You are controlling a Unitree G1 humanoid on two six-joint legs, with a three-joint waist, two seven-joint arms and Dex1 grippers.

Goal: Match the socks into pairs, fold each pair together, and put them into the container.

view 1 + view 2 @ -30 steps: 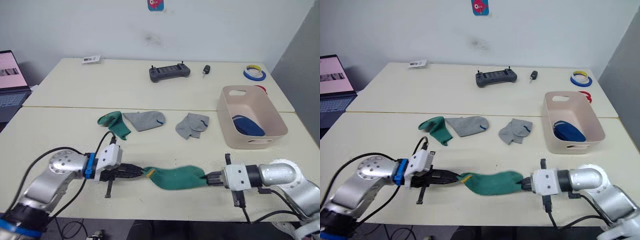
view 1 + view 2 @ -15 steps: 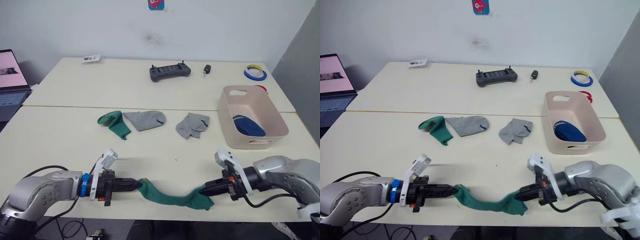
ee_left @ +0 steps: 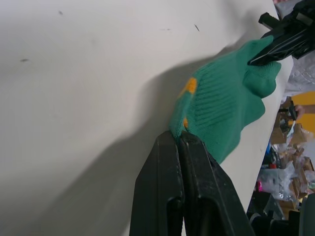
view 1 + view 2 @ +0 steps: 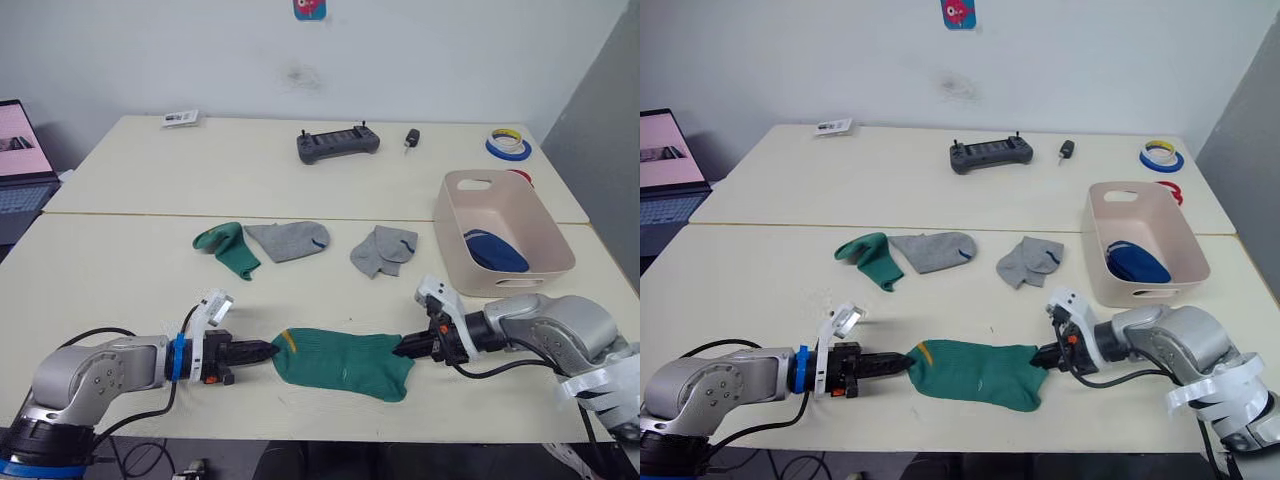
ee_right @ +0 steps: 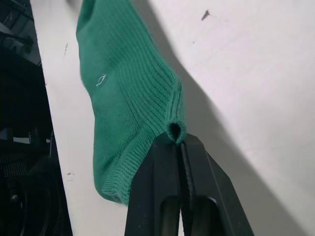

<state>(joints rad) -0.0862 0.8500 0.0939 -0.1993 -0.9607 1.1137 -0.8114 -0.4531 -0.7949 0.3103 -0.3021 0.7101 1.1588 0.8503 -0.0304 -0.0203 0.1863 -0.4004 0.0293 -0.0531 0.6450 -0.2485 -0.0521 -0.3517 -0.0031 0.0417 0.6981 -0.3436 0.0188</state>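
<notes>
A teal-green sock (image 4: pixel 340 362) lies spread flat near the table's front edge. My left gripper (image 4: pixel 268 351) is shut on its toe end, by the orange mark (image 3: pixel 188 87). My right gripper (image 4: pixel 403 349) is shut on the opposite end (image 5: pixel 173 129). A second green sock (image 4: pixel 232 248) lies crumpled mid-table, touching a grey sock (image 4: pixel 290 240). Another grey sock (image 4: pixel 385 250) lies a little to the right. The pink-beige container (image 4: pixel 475 283) stands at the right with blue socks (image 4: pixel 495 250) inside.
On the far table lie a black controller (image 4: pixel 338 143), a small key fob (image 4: pixel 412 137), tape rolls (image 4: pixel 509 146) at the back right and a card (image 4: pixel 182 118). A laptop (image 4: pixel 20 155) stands at the far left. The held sock is close to the table's front edge.
Half a second ago the green sock sagged between the grippers at the front edge. Now it lies flat on the table, both grippers still shut on its ends.
</notes>
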